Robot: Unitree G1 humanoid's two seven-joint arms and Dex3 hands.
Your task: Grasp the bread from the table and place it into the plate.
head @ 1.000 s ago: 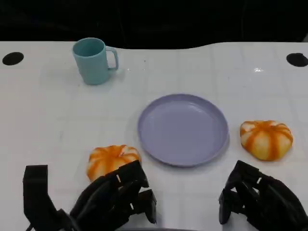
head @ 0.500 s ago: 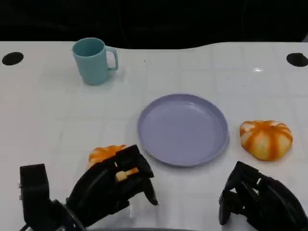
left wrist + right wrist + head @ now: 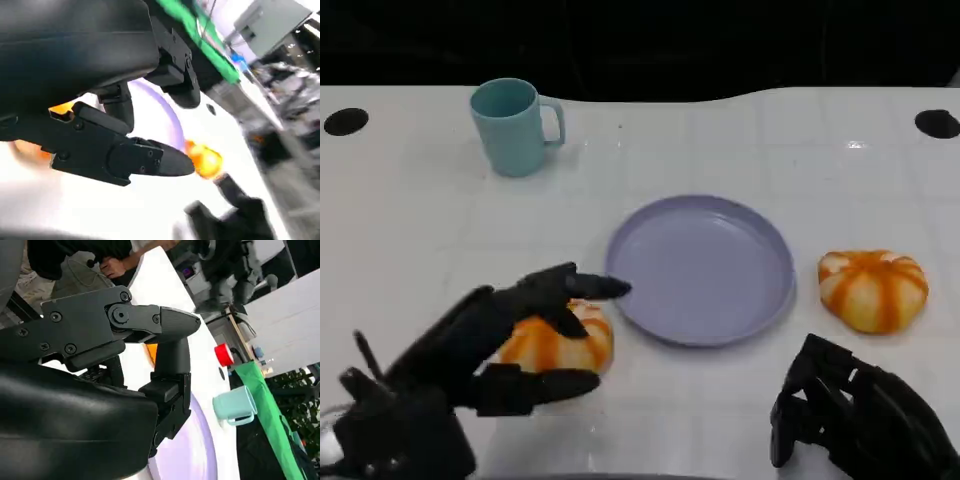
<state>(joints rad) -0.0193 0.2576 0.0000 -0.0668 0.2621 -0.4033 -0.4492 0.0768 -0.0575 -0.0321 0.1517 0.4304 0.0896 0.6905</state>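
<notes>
Nearest the robot, the left hand (image 3: 495, 350) is reaching over the near bread (image 3: 560, 340), which is lying on the white surface (image 3: 420, 230) just beside the plate (image 3: 700, 268), at its near left edge. A second ago this hand was sitting low and curled in front of the bread; it has since turned, swung forward and spread. Its fingers (image 3: 570, 285) are now standing wide, the upper ones arching over the top of the bread toward the plate's rim while the lower one is lying along the bread's near side. They are bracketing the bread but not yet closing on it, and whether any pad is actually touching the crust cannot be told. The bread itself has not shifted. This reads as the pre-grasp stage: the hand is set around its target, and the next move would call for closing the fingers gently, since the soft loaf could squash or roll toward the plate.

The right hand (image 3: 860, 420) is resting near the front edge, on the near right of the plate, its fingers curled in and holding nothing, unchanged over the last second.

Beyond it, the second bread (image 3: 873, 288) is sitting just right of the plate, apart from its rim. The plate is holding nothing, so no placing has been done.

Farthest off, a teal mug (image 3: 515, 125) is standing upright well behind and left of the plate, handle pointing right.
</notes>
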